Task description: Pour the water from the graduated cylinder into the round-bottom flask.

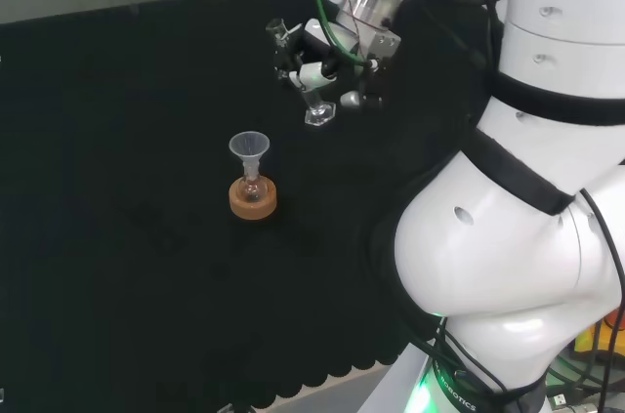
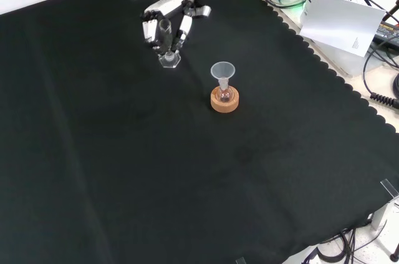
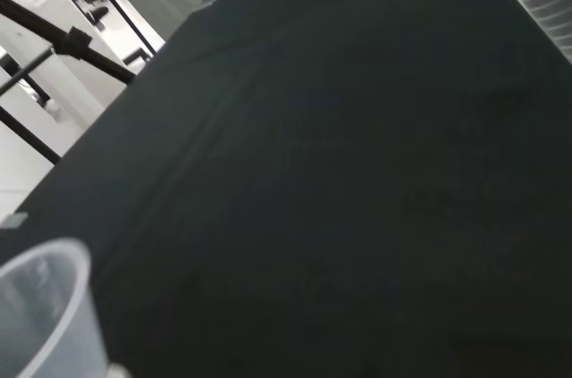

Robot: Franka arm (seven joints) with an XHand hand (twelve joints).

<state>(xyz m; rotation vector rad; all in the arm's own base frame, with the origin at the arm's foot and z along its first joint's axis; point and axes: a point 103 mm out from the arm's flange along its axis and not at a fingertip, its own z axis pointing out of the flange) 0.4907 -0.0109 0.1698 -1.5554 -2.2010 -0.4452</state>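
Near the far side of the black cloth (image 2: 187,170) in the front view, the black and white hand (image 2: 163,22) has its fingers curled round a slim clear graduated cylinder (image 2: 166,42), whose hexagonal clear foot shows just below the fingers. In the head view the cylinder (image 1: 303,76) leans, its open lip up to the left and its foot low to the right; whether that foot rests on the cloth or hangs just above it I cannot tell. Well apart from it stands the small clear round-bottom flask (image 2: 224,95) on a tan cork ring stand (image 2: 224,102), with a translucent plastic funnel (image 2: 222,72) seated in its neck; the head view shows the same flask (image 1: 253,187) and funnel (image 1: 249,148) to the lower left of the hand (image 1: 317,57). My reading is that this is the carry step: the cylinder is grasped but no pouring has begun. Next the hand would need to bring the cylinder's lip over the funnel mouth and tip it slowly. Water inside the cylinder is too faint to make out, as is any liquid in the flask. A pale funnel rim (image 3: 40,306) sits cut off at the wrist view's edge.
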